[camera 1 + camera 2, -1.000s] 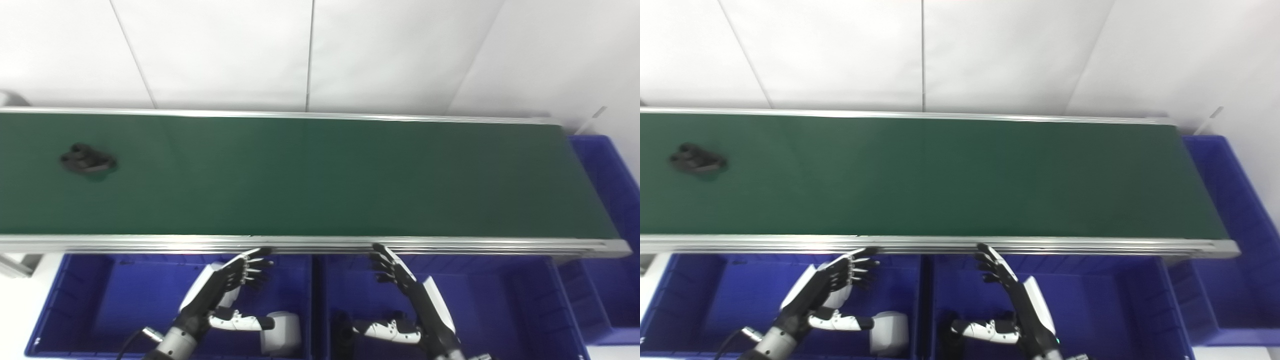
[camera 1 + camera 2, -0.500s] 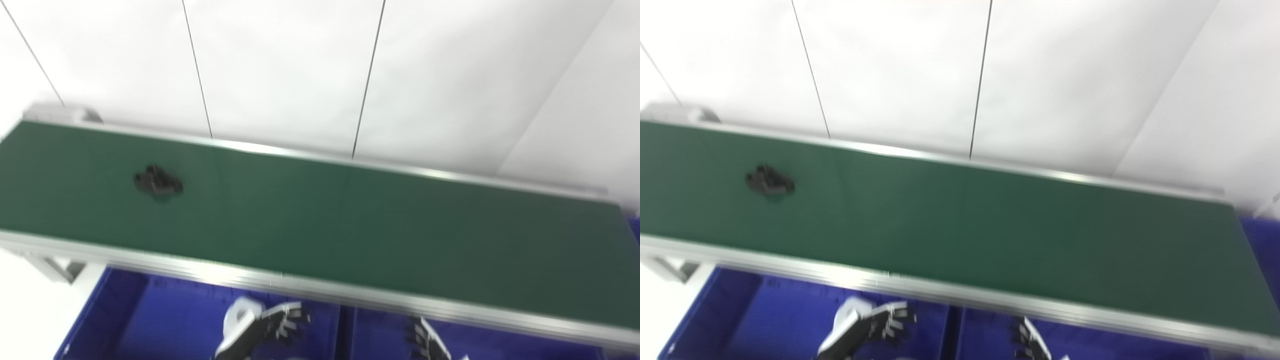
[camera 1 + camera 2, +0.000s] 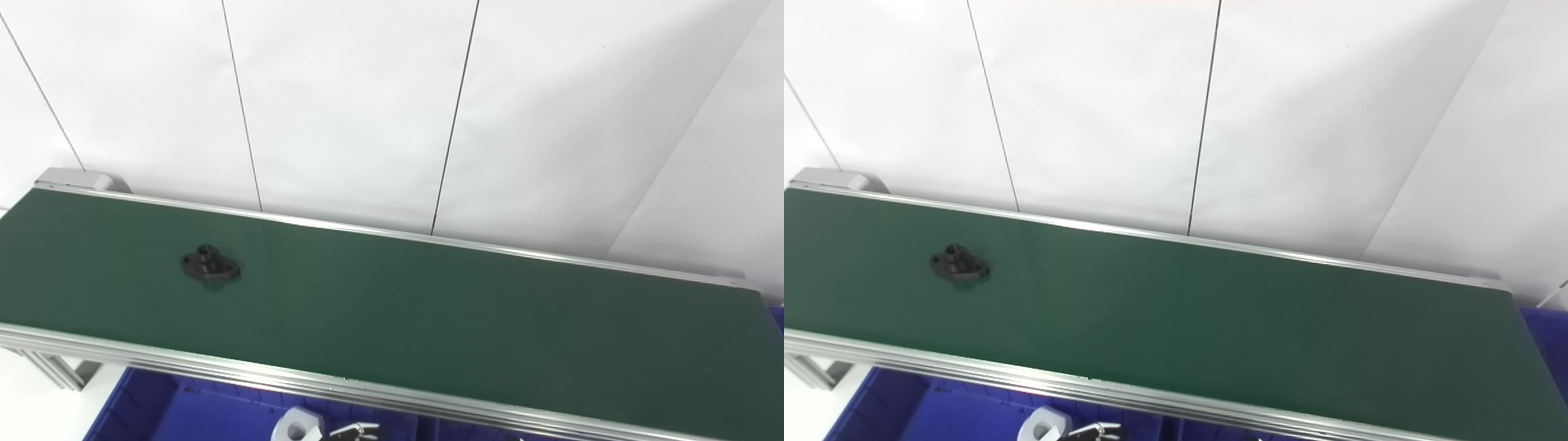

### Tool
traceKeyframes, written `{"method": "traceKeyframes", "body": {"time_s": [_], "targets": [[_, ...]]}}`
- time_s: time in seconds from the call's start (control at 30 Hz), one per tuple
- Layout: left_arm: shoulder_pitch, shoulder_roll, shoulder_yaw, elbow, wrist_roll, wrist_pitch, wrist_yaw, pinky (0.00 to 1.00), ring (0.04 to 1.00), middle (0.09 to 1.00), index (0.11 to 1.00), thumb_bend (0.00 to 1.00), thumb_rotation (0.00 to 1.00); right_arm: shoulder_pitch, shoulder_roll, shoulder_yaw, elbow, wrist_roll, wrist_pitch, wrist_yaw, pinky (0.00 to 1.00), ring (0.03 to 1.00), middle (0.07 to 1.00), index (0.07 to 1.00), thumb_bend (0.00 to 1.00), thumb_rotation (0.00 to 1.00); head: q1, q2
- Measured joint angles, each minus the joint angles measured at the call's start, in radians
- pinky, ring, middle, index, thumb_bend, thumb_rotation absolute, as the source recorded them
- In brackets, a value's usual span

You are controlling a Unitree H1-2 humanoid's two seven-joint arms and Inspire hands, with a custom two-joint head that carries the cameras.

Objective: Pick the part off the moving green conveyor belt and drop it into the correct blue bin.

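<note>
Left hand (image 3: 355, 432) fingertips are only just glimpsed at the bottom edge of the view, below the near rail of the conveyor belt (image 3: 429, 318), so whether that hand is spread or closed cannot be told, and nothing is seen to be held in it. Only a tiny tip of the right hand is shown at the bottom edge.

Compared with a second ago, the whole picture is shifted: the cameras are tilted up and turned toward the left end of the belt, and most of the blue bins and both arms are thereby lost from view. That is a move of the head, not of the hands. Only a strip of the near-left blue bin (image 3: 184, 410) is left visible, with a white part (image 3: 297, 425) lying in it just beside the fingertips.

The black flanged part (image 3: 210, 266) is seen lying flat on the left portion of the belt, about midway between the far and near rails, well apart from either hand. It is judged to be carried rightward. The gaze is judged to be fixed on the part for tracking, and the grasp is not yet begun.
</note>
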Motion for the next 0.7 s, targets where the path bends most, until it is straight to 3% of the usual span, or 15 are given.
{"method": "traceKeyframes", "body": {"time_s": [0.2, 0.33, 0.47, 0.57, 0.7], "targets": [[-0.004, 0.019, -0.030, 0.008, 0.000, 0.000, 0.017, 0.56, 0.645, 0.751, 0.790, 0.89, 0.33, 0.001, -0.016, 0.014, -0.001, 0.028, 0.000, -0.014, 0.68, 0.773, 0.812, 0.878, 0.90, 0.31, 0.000, -0.002], [-0.007, 0.021, -0.042, 0.009, 0.000, 0.000, 0.027, 0.56, 0.633, 0.738, 0.786, 0.90, 0.34, 0.008, -0.028, 0.032, -0.026, 0.026, 0.000, -0.076, 0.65, 0.725, 0.771, 0.833, 0.88, 0.25, 0.002, 0.003], [-0.008, 0.022, -0.042, 0.008, -0.005, 0.000, 0.027, 0.56, 0.631, 0.729, 0.797, 0.89, 0.34, 0.025, -0.044, 0.035, -0.117, 0.028, 0.000, -0.124, 0.62, 0.701, 0.757, 0.802, 0.87, 0.25, -0.005, 0.011], [-0.009, 0.022, -0.044, 0.008, -0.006, 0.000, 0.027, 0.55, 0.624, 0.727, 0.791, 0.89, 0.35, 0.025, -0.061, 0.033, -0.173, -0.003, -0.002, -0.164, 0.56, 0.631, 0.708, 0.786, 0.88, 0.30, -0.011, 0.011], [-0.010, 0.022, -0.044, 0.008, -0.006, 0.000, 0.027, 0.55, 0.623, 0.725, 0.794, 0.89, 0.33, 0.012, -0.082, 0.022, -0.263, -0.009, -0.003, -0.204, 0.58, 0.628, 0.704, 0.784, 0.90, 0.25, -0.003, 0.009]]}}
